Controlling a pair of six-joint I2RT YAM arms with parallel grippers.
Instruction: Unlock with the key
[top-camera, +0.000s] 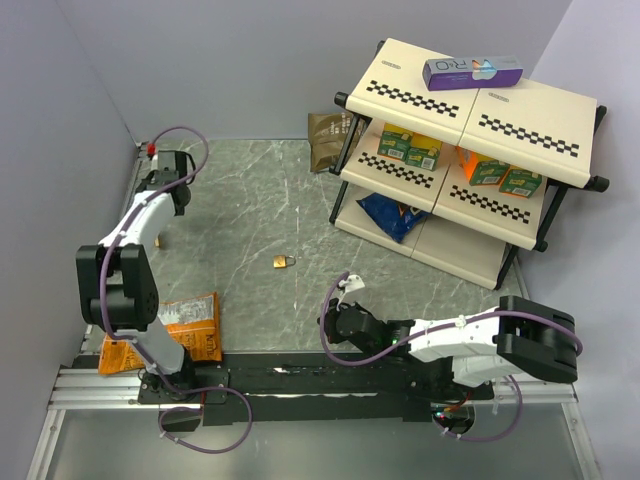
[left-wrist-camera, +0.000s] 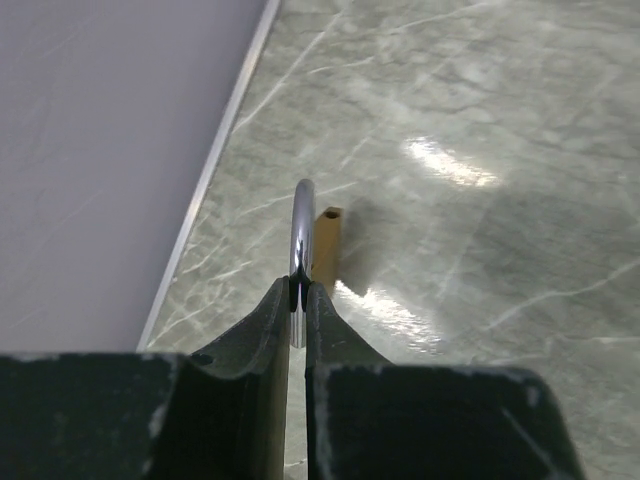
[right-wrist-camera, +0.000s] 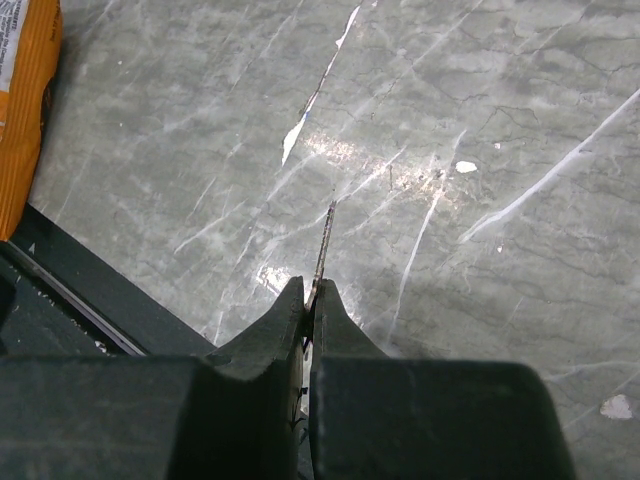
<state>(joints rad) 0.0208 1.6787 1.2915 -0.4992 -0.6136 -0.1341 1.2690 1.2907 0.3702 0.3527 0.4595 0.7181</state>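
The right pincer (right-wrist-camera: 310, 290) is clenched on the key (right-wrist-camera: 322, 245). The thin silvery blade is nipped edge-on between the two tips. Its long axis runs straight out ahead of them, in line with the fingers, and its free end hangs over the marble table (top-camera: 240, 200) without touching it.

The brass padlock (top-camera: 283, 262) lies flat on the table, apart from both arms. From the right pincer it sits forward and off to one side, outside the right wrist view. That view shows only bare stone ahead of the key and an orange bag (right-wrist-camera: 20, 110) at the far left edge. The key therefore does not point at the lock now. The coming move probably calls for a swing of the wrist, so the blade's axis meets the keyhole end-on. Which face of the padlock carries the keyhole is too small to tell.

The left pincer (left-wrist-camera: 298, 290) is well away in the far corner by the wall, much farther from the padlock than the right one. It is clenched too, on a chrome loop (left-wrist-camera: 301, 215) seen edge-on, which rises just ahead of its tips. A tan bar (left-wrist-camera: 326, 245) stands just beside the loop. Whether the two are one thing cannot be told.
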